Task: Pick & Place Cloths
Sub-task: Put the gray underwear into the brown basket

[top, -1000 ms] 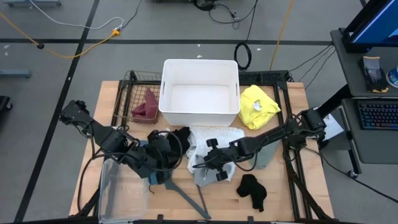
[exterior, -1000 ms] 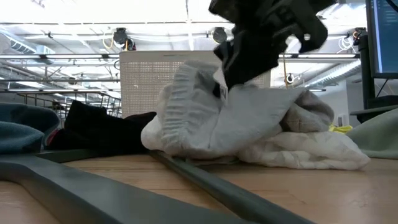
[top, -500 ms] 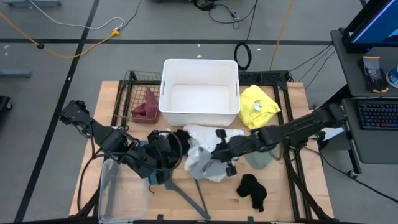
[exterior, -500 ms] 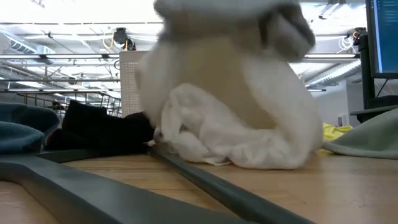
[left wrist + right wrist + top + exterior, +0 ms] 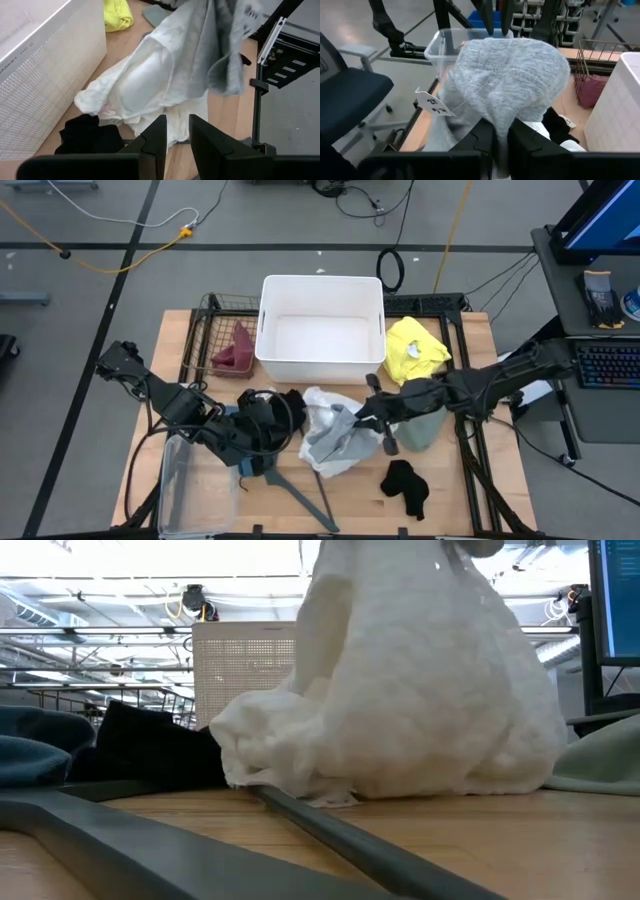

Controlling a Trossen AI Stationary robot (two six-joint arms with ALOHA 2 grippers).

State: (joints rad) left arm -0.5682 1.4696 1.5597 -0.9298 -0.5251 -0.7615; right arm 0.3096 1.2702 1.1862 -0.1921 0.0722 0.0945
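My right gripper (image 5: 376, 420) (image 5: 501, 135) is shut on a light grey cloth (image 5: 510, 70) at the table's middle. A lacy white cloth (image 5: 318, 405) (image 5: 420, 690) rises with the grey one, its lower folds on the table. One black cloth (image 5: 405, 485) lies near the front edge and another (image 5: 288, 400) lies beside the white one. A yellow cloth (image 5: 415, 348) lies right of the white bin. A maroon cloth (image 5: 235, 352) sits in the wire basket. My left gripper (image 5: 272, 423) (image 5: 177, 135) rests part open, high over the table, left of the pile. My right gripper pinches a bunched fold of the light grey cloth (image 5: 502, 117) between its two fingers, coming level from the table's right. The cloth drapes over and below the fingers, a paper tag (image 5: 432, 102) dangling from it. Its hanging end (image 5: 330, 450) is clear of the table.
The white bin (image 5: 322, 285) stands at the far middle, with the wire basket (image 5: 205, 330) to its left. A clear plastic box (image 5: 185, 485) sits at the near left. A grey hanger (image 5: 300, 495) (image 5: 330, 835) lies in front of the pile. A pale grey-green cloth (image 5: 420, 430) lies under the right arm.
My right gripper has moved up and toward the table's right and far side, staying shut on the grey cloth. The grey and white cloths have been drawn up and stretched rightward; the white one's left lower folds have stayed on the table.
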